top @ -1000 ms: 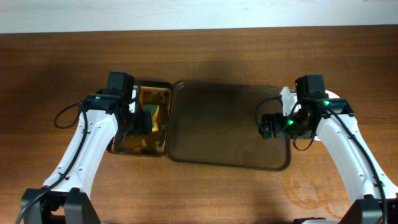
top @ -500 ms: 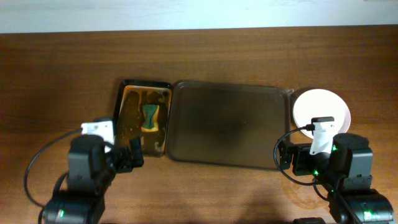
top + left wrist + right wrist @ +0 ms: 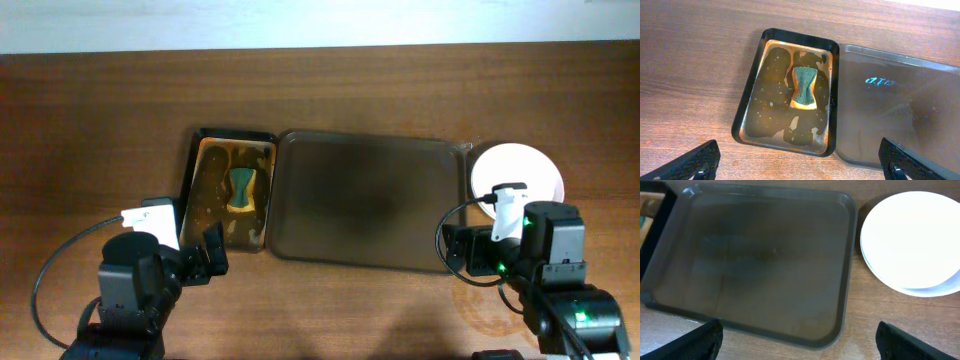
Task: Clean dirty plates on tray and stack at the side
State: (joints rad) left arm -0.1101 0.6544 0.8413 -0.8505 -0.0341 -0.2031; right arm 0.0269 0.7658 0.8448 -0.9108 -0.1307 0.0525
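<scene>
The large dark brown tray (image 3: 370, 205) lies at the table's middle with nothing on it; it also shows in the right wrist view (image 3: 755, 260) and the left wrist view (image 3: 900, 110). A stack of white plates (image 3: 516, 172) sits on the wood just right of the tray, also in the right wrist view (image 3: 912, 240). My left gripper (image 3: 800, 167) is open and empty, near the front edge, in front of the small black tray. My right gripper (image 3: 800, 342) is open and empty, in front of the brown tray's right corner.
A small black tray (image 3: 232, 190) with yellowish stains holds a green-yellow sponge (image 3: 243, 190), left of the brown tray; both show in the left wrist view (image 3: 790, 95). Bare wood tabletop (image 3: 100, 130) surrounds everything. A pale wall edge runs along the back.
Both arms have pulled back from the trays toward the front edge. The left gripper has left the sponge in the black tray. The plate stack, hidden by the right arm before, now shows.
</scene>
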